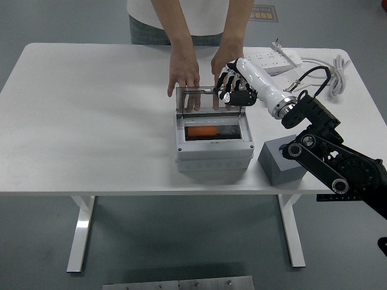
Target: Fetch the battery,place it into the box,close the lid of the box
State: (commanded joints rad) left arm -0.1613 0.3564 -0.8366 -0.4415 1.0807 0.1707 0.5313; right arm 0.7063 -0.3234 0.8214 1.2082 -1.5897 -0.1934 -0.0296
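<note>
White bench (91, 121) first, then the grey box (214, 148) sitting at its middle, clear lid (210, 99) standing open at the back with a person's hands (184, 75) resting on it. The right hand (233, 89) hovers at the lid's right end, fingers loosely curled, gripping nothing. The orange battery (202, 130) lies inside the box.
</note>
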